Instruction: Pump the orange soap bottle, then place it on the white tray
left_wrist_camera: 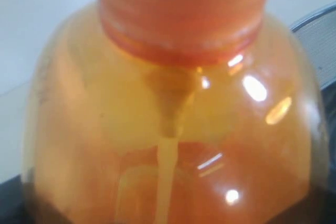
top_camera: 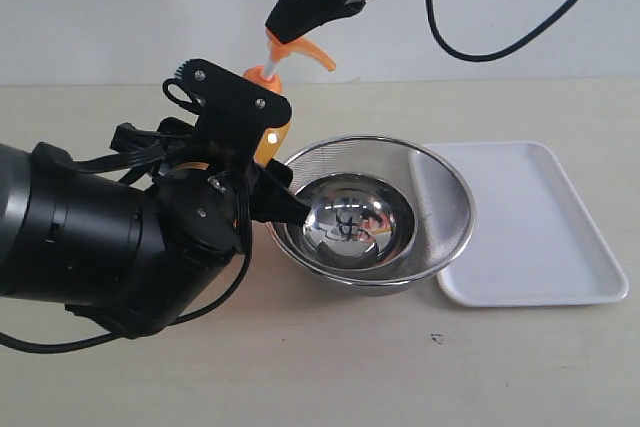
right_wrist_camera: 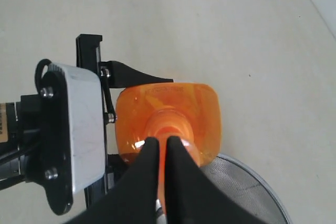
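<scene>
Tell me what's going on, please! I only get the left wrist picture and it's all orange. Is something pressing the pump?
Observer: Yes. The right pincer, its fingers nearly together, sits on the pump head of the orange soap bottle.
Operator: Is my pincer holding the bottle?
Observer: Yes, the left pincer grips the bottle's body from both sides.
Operator: Where's the white tray?
Observer: The white tray lies to the right of a steel mesh bowl, which stands right beside the bottle.
</scene>
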You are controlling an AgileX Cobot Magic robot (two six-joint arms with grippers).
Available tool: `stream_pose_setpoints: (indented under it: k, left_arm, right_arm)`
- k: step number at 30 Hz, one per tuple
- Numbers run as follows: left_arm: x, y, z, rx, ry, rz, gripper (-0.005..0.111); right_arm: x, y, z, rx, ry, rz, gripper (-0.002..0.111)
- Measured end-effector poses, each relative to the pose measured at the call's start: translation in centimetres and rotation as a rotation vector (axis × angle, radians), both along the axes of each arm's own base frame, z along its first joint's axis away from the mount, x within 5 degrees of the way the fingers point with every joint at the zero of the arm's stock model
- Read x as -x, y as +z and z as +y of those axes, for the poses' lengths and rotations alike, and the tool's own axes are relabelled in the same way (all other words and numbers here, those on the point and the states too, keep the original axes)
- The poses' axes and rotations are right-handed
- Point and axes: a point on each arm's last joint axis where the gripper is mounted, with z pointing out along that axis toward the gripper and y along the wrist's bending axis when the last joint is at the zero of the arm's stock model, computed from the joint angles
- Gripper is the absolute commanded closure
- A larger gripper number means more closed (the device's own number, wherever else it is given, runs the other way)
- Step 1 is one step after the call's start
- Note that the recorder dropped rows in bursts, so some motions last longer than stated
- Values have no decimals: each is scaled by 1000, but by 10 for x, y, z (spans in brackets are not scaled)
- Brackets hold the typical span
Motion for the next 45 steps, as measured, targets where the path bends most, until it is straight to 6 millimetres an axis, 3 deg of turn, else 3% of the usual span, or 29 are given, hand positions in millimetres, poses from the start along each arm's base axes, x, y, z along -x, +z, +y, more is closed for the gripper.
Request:
stream_pose_setpoints:
  k: [27, 37, 45]
  left_arm:
    - [0, 0, 1, 2, 4, 1, 102]
    - [0, 0, 0, 2, 2, 1, 102]
    - [0, 0, 0, 2, 2, 1, 102]
  right_arm:
    - [-15, -10, -4, 81, -54, -93, 108]
    - [-21, 7, -6, 79, -97, -191, 108]
    - [-13, 10, -3, 42, -60, -106, 108]
